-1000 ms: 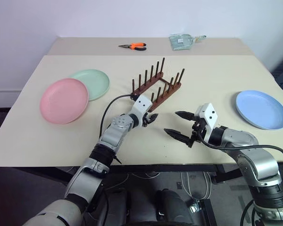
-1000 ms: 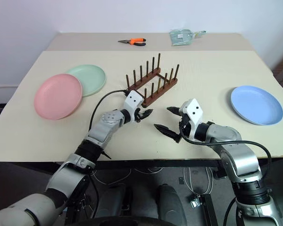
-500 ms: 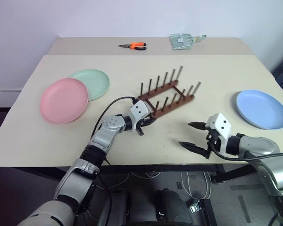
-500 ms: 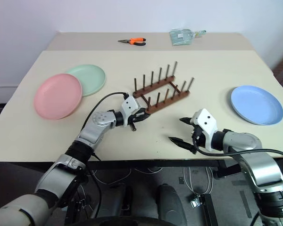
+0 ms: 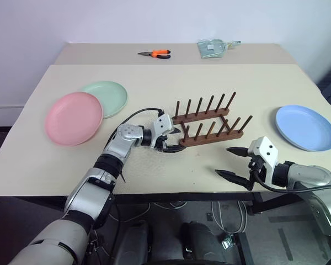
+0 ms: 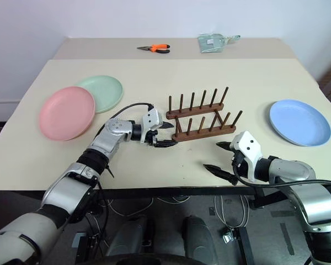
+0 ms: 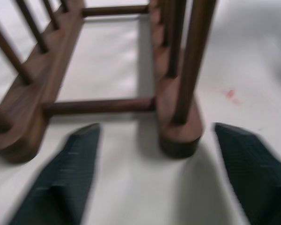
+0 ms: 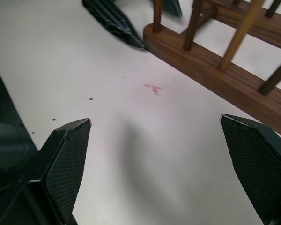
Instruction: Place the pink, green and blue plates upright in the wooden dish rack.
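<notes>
The wooden dish rack stands empty mid-table, its rails running left to right. My left gripper is open at the rack's left end; in the left wrist view one rail's end sits just ahead of the spread fingers, untouched. My right gripper is open and empty, near the table's front edge, in front of the rack's right part. The pink plate lies flat at the left, overlapping the green plate behind it. The blue plate lies flat at the far right.
Orange-handled pliers and a clear bag lie on the far table section. A black cable arcs over my left wrist. A small red mark shows on the tabletop near the rack.
The rack has swung from a diagonal to lying across the table. My left gripper, shut at its end before, has opened and let go. The right gripper drew back toward the front edge.
</notes>
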Controlling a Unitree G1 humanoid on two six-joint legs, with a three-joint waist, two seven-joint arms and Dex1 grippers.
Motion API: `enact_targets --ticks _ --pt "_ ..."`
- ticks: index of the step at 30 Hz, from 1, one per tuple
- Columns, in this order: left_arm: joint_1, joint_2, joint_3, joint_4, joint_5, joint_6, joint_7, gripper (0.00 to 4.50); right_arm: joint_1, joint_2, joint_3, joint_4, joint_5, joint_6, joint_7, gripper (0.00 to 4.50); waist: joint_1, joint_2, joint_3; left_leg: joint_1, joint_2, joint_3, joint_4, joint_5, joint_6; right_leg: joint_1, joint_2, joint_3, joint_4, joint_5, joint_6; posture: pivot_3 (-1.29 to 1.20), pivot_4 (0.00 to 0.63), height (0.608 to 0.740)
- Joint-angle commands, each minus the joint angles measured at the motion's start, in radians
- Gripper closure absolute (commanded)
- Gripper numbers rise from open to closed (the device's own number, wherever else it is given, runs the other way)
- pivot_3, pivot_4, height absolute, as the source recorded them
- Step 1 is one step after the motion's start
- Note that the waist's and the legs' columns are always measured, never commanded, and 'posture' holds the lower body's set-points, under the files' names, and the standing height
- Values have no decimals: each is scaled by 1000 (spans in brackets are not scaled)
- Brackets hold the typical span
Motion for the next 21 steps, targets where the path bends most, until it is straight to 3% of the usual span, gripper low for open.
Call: enact_targets --ticks 1,3,8,10,16,21 --pt "69 59 32 -145 -18 103 -13 760 -6 -16 -11 10 -78 -38 -51 245 -3 0 0 0 0 0 0 0 0 0 0 0 0 0 0 0 150 740" --pt "172 108 53 -346 -82 242 -51 1423 -12 -23 6 50 -130 -50 -75 790 -9 0 0 0 1 0 0 0 0 0 1 1 0 0 0 0 150 740" --pt "355 172 12 -745 -141 473 -55 3901 -44 -21 41 96 -190 -46 -94 3269 -3 1 0 0 2 0 0 0 0 -1 0 1 1 0 0 0 150 740" --pt "377 146 -35 -805 -99 477 -8 3912 -75 -16 67 122 -223 -50 -107 4205 5 1 0 0 1 0 1 0 0 0 -1 1 1 0 0 0 150 740" --pt "326 -2 -125 -721 93 491 290 3912 -237 38 151 304 -344 -49 -206 4205 14 1 0 0 0 0 2 0 0 1 -1 1 0 0 -1 0 150 740" --pt "261 -75 -83 -562 167 473 508 3912 -361 101 233 471 -453 -111 -281 4205 0 1 -1 1 0 1 1 0 0 2 0 1 1 0 0 0 150 740"
